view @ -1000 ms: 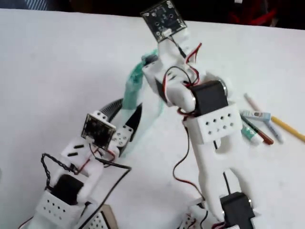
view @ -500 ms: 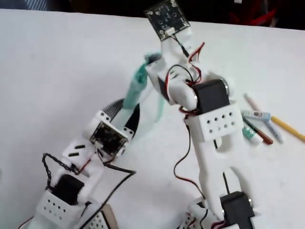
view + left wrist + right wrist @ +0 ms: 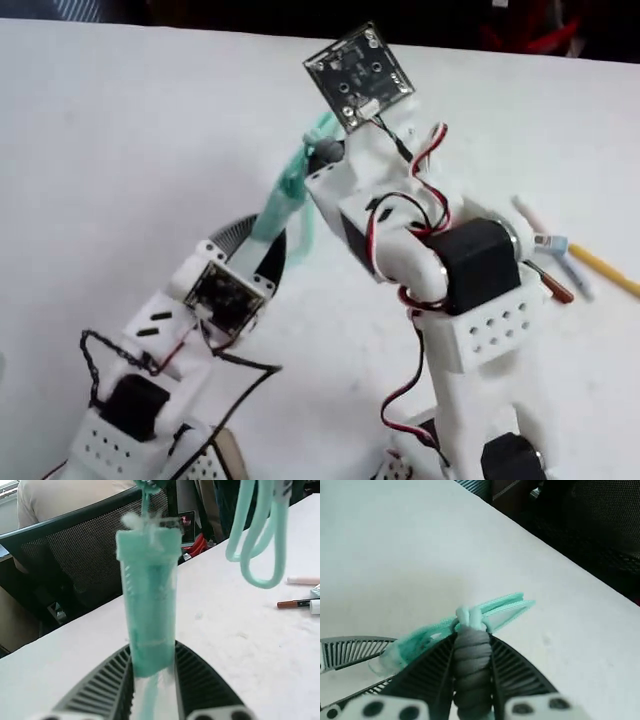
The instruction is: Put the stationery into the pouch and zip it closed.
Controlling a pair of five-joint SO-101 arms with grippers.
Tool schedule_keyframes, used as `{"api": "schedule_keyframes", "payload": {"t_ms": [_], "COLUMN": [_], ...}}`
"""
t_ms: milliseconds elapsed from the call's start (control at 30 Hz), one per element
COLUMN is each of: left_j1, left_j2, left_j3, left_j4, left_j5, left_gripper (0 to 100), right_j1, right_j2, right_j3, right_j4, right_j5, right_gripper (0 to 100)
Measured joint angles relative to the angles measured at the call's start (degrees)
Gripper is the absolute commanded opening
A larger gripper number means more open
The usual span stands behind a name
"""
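Nearest you, the left arm (image 3: 150,360) lies low over the white surface (image 3: 110,130), and its jaws are clenched on one end of the pouch (image 3: 149,595). The left wrist view shows the teal body pinched between the two ribbed black fingers (image 3: 197,677). From there the pouch (image 3: 278,205) runs up and away as a narrow, stretched, see-through teal strip toward the right arm (image 3: 470,290). You cannot tell from the high view whether its middle touches the surface. At its far end the right arm's jaws are closed tight on a grey cord pull (image 3: 471,652) fixed to the pouch (image 3: 417,642). The same grey knob (image 3: 325,153) shows just below the right wrist's camera board (image 3: 358,78). A teal strap loop (image 3: 507,607) sticks out past that grip and hangs as a doubled loop (image 3: 257,555) in the left wrist view. The stationery (image 3: 575,265) lies on the surface, well apart from the pouch and beside the right arm's motor block, which partly hides it. You can make out a yellow pencil (image 3: 605,270), a brown pen (image 3: 297,603) and a pale pink stick (image 3: 302,580). Beyond the surface's far edge stands a black mesh chair (image 3: 75,555).
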Motion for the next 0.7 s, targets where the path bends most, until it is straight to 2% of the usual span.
{"api": "schedule_keyframes", "payload": {"t_ms": [233,700], "left_j1": [0.0,-0.18], "left_j2": [-13.27,-13.19], "left_j3": [0.62,1.05], "left_j4": [9.05,9.41], "left_j5": [0.09,-0.26], "left_gripper": [2,2], "right_j1": [1.76,8.79], "right_j2": [5.1,15.21], "right_j3": [0.0,0.09], "right_j4": [0.0,-6.95], "right_j5": [2.99,3.78], "right_gripper": [1.9,1.9]}}
